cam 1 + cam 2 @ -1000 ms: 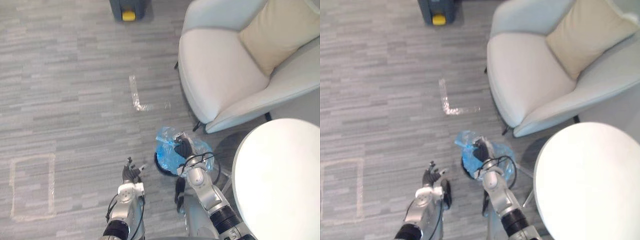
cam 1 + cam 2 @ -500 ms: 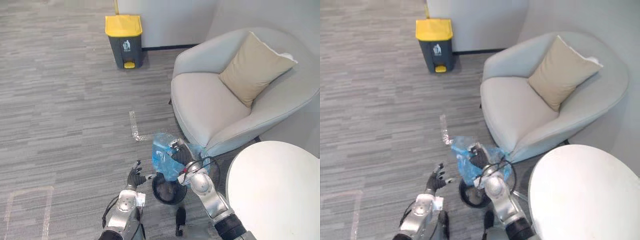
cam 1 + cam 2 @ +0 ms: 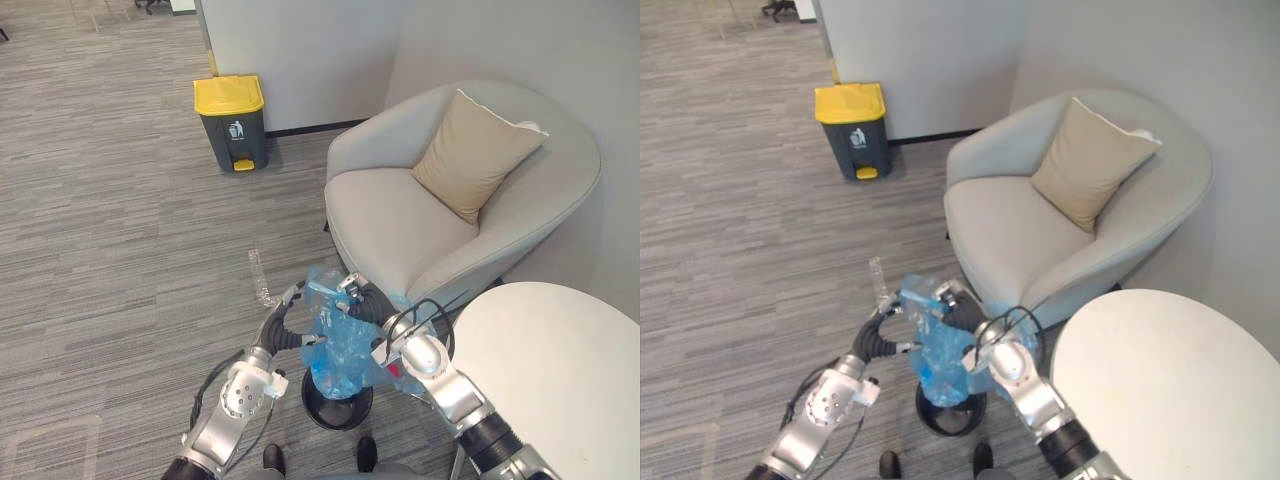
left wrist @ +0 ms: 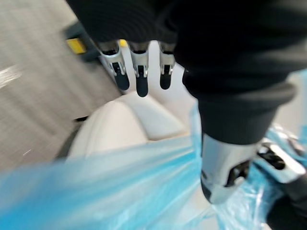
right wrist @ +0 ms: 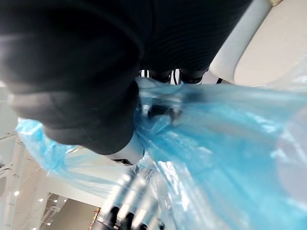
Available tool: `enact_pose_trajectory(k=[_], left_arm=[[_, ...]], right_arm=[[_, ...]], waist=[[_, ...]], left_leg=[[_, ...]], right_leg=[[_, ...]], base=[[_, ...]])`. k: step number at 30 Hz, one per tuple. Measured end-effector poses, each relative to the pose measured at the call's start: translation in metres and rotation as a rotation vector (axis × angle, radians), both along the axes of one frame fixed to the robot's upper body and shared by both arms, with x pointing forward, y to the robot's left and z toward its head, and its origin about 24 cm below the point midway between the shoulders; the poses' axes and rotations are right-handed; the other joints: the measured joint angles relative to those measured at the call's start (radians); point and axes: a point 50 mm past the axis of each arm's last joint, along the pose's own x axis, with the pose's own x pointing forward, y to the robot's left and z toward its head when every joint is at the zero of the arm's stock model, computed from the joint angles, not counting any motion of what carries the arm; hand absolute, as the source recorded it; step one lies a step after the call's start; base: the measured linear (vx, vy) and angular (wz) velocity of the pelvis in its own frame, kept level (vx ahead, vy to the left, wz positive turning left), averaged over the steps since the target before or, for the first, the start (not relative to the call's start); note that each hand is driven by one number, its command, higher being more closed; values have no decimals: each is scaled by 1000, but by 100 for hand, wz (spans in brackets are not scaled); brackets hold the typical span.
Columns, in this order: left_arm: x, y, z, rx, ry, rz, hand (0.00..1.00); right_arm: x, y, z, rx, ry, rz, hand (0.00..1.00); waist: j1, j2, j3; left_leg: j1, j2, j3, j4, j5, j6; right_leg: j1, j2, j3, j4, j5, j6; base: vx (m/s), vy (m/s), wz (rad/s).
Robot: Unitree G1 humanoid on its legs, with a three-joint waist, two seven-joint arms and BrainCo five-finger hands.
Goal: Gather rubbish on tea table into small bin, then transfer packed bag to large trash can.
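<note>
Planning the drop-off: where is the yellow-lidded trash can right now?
In the left eye view, the yellow-lidded trash can stands upper left on the carpet, against the wall, left of the armchair.

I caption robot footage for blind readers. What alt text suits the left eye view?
Both hands grip the top of a blue rubbish bag hanging over a small black bin. A yellow-lidded trash can stands farther off, left of an armchair.

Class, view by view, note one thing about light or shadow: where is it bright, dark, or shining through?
Left eye view: the round table is evenly bright; the armchair leaves a dark shadow beneath its seat. Right wrist view: light passes through the blue bag gripped by the right hand.
</note>
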Motion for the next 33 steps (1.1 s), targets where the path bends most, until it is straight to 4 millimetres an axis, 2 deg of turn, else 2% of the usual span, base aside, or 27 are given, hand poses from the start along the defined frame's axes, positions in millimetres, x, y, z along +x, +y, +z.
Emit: enact_pose_trajectory(k=[6,10,14,18,25,33], left_arm=[[-1,-4,-1,25,12,-61,0],[-3,-11,-6,55,33,-105,0],[-3,-17,-16,71,64,-112,0],[-1,-21,-20,109,64,-116,0],[5,-25,-32,193,84,-105,0],[6,-34,-33,188,74,-118,0]], right_arm=[[0,-2,5,48,19,26,100],[-1,1,22,117,-14,76,100],[-1,6,30,172,-17,105,100],[-6,16,38,238,-15,161,100],[-4,41,57,352,-22,262,100],[-12,72,66,420,12,384,100]], waist=[[-9,1,-2],[-12,2,-3],[-17,11,-12],[-16,6,-19],[-16,-9,-33],[-14,-22,-43]], left_leg=[[10,0,3,-1,1,-2],[9,1,10,-8,11,-9],[11,3,15,-8,18,-11],[11,3,17,-9,24,-15],[22,5,31,-9,27,-15],[22,9,35,-9,30,-18]], right_leg=[[8,0,10,-2,0,0],[6,3,27,-12,-1,-1],[5,6,32,-13,-3,-3],[5,8,34,-15,-1,-4],[8,15,50,-16,7,-9],[5,18,54,-14,9,-11]], base=[[-32,1,-2],[-62,-16,-7],[-34,-12,-4],[0,0,0],[-3,0,-7],[-1,0,-1]])
